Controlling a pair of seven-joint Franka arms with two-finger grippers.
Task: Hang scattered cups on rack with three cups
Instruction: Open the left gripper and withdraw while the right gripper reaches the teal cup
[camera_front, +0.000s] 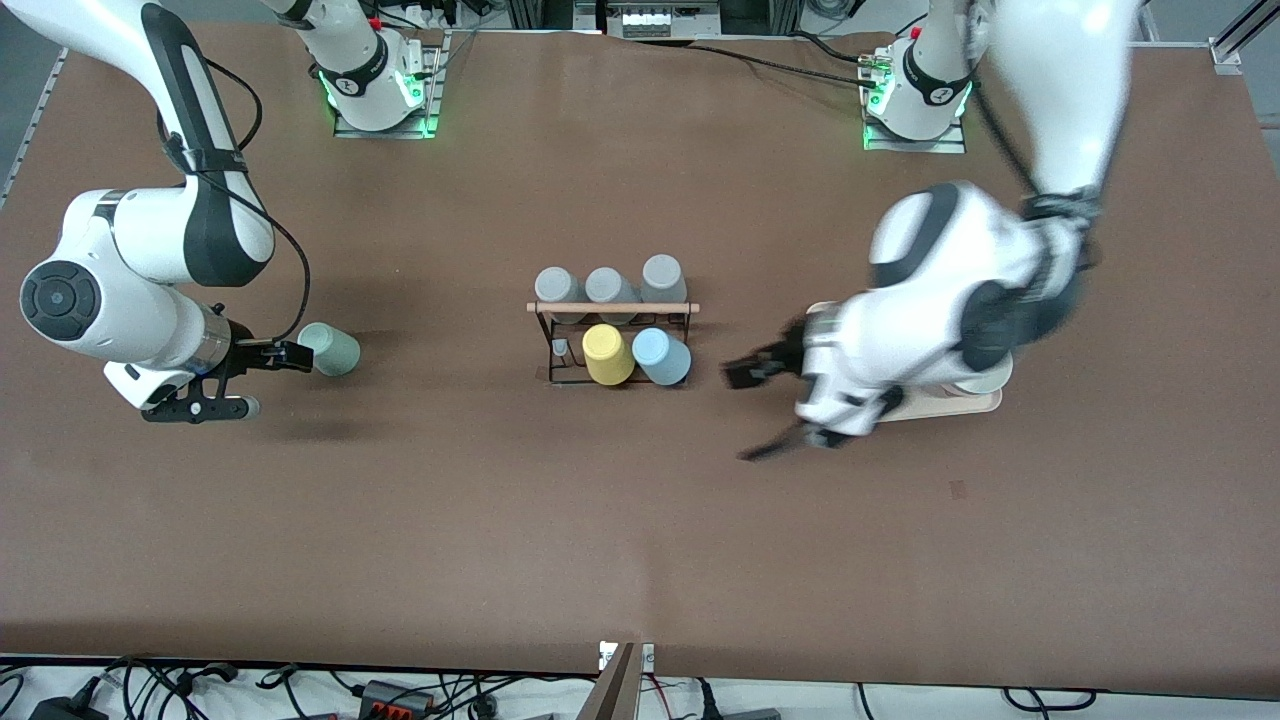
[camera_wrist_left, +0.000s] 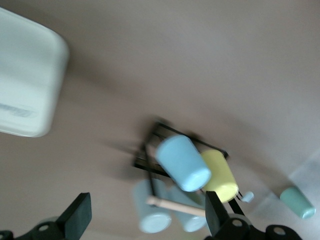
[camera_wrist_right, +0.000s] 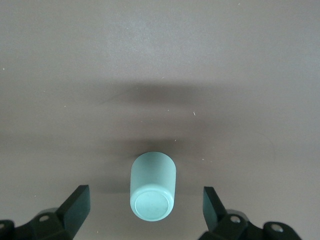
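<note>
The pale mint green cup (camera_front: 331, 350) stands upside down on the table toward the right arm's end. My right gripper (camera_front: 263, 381) is open well above it. In the right wrist view the cup (camera_wrist_right: 153, 186) shows with its base end between my open right gripper's (camera_wrist_right: 146, 207) fingertips. The light blue cup (camera_front: 662, 356) sits tilted on the black wire rack (camera_front: 612, 308), beside a yellow cup (camera_front: 607, 354). My left gripper (camera_front: 755, 411) is open and empty beside the rack, toward the left arm's end. The left wrist view shows the gripper (camera_wrist_left: 146, 215), the blue cup (camera_wrist_left: 182, 162) and the rack's rod (camera_wrist_left: 175, 205).
Three grey cups (camera_front: 610, 285) sit on the rack's row farther from the front camera. A cream rectangular tray (camera_front: 955, 402) lies under the left arm, and shows in the left wrist view (camera_wrist_left: 30, 85). The mint cup also shows there (camera_wrist_left: 297, 201).
</note>
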